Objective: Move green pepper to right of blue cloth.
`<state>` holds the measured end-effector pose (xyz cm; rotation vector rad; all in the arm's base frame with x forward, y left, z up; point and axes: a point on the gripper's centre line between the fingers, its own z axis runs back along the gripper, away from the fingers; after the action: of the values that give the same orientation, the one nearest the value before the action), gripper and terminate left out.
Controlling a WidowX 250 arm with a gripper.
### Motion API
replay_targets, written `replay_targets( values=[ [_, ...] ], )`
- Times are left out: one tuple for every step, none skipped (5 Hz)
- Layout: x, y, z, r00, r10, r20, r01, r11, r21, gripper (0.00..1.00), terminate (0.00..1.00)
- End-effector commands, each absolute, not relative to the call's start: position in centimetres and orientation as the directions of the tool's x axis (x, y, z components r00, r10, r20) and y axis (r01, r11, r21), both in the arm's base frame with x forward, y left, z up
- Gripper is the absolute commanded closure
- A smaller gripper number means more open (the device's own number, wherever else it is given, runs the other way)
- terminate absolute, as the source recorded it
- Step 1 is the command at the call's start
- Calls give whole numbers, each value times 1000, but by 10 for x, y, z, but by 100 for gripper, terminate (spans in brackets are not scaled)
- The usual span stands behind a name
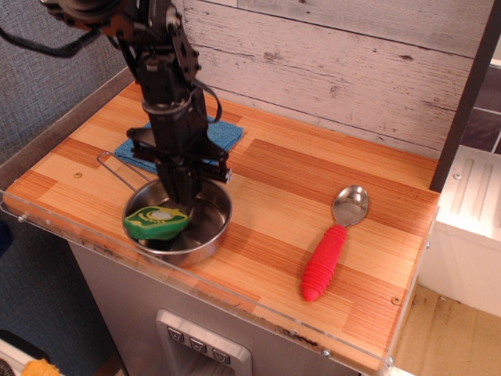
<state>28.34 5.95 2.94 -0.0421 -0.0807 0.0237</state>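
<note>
Steel pan (196, 232) is being used as the landmark here, sitting at the front left of the wooden counter (313, 176) with its wire handle poking out to the back left. Green pepper (157, 222) is being propped inside the pan's left rim, cut face up and tilted, so the pale centre and dark dots are showing, and all of it is within the rim. Gripper (182, 196) is being held pointing down into the pan, just right of the pepper; the jaws are nearly closed, with the pepper beside them, not between them, though whether they are touching it can't really be told from this angle. Blue cloth (224, 135) is lying flat just behind the pan, and it's being mostly covered by the black arm. Red-handled spoon (333, 244) is lying well off to the right of the pan, bowl pointing toward the back wall.
</note>
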Motion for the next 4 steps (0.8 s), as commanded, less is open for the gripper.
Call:
replay_targets(
  values=[
    [297, 62, 67, 983, 31, 180, -23, 999, -47, 100, 0],
    [289, 59, 69, 984, 13, 177, -7, 999, -37, 0, 0],
    [275, 53, 67, 985, -16, 174, 17, 1000, -5, 0, 0],
    [265, 47, 62, 987, -16, 162, 13, 1000, 17, 0, 0]
  ],
)
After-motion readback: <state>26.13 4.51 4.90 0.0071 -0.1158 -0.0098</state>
